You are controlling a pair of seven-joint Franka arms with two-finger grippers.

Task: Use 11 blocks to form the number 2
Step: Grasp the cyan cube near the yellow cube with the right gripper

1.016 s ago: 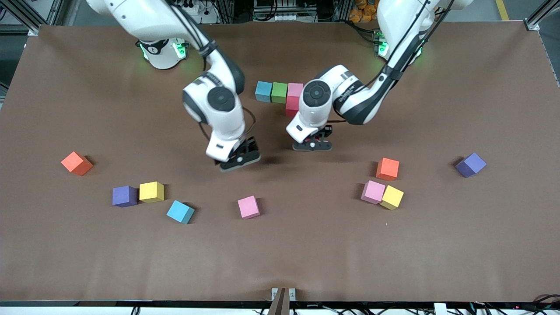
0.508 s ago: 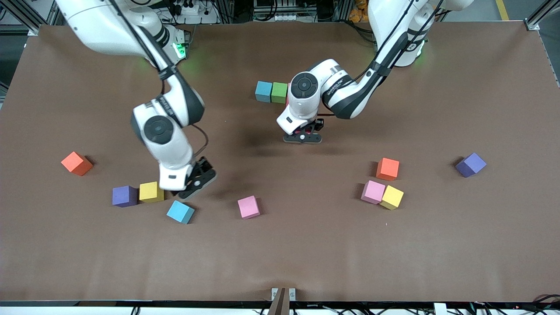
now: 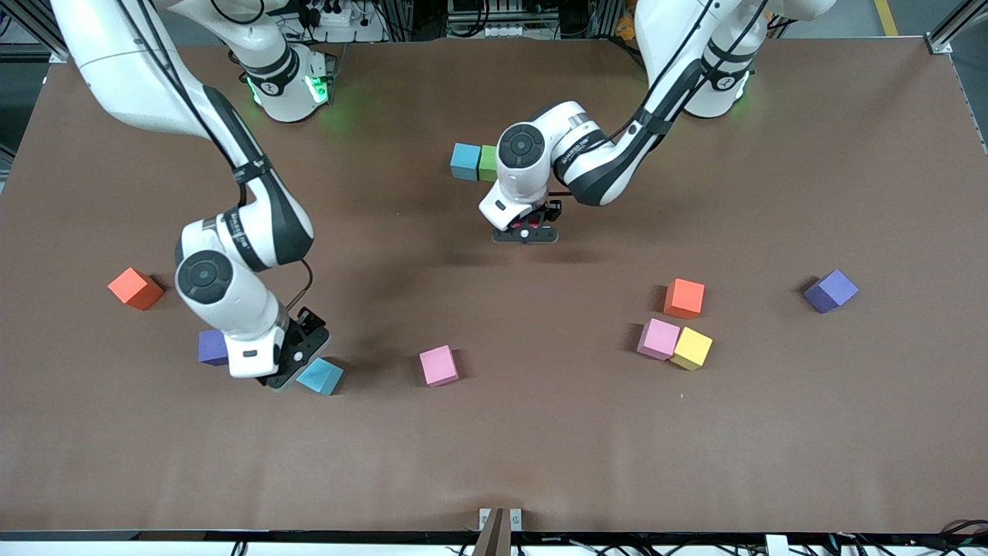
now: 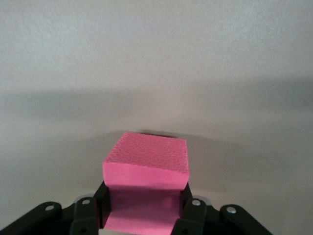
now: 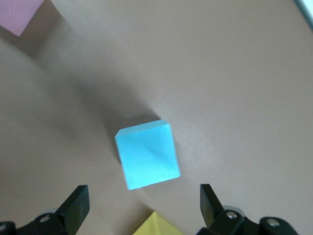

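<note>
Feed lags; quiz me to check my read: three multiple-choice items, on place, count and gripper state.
1. The right gripper hangs over: A orange cube B light blue cube C green cube
2. Count of purple cubes in front view: A one B two C four
3. The left gripper is: A open, empty B shut on yellow cube C shut on pink cube
1B, it lies between the open fingers; 2B, one toward each end of the table; 3C, pink fills the jaws.
</note>
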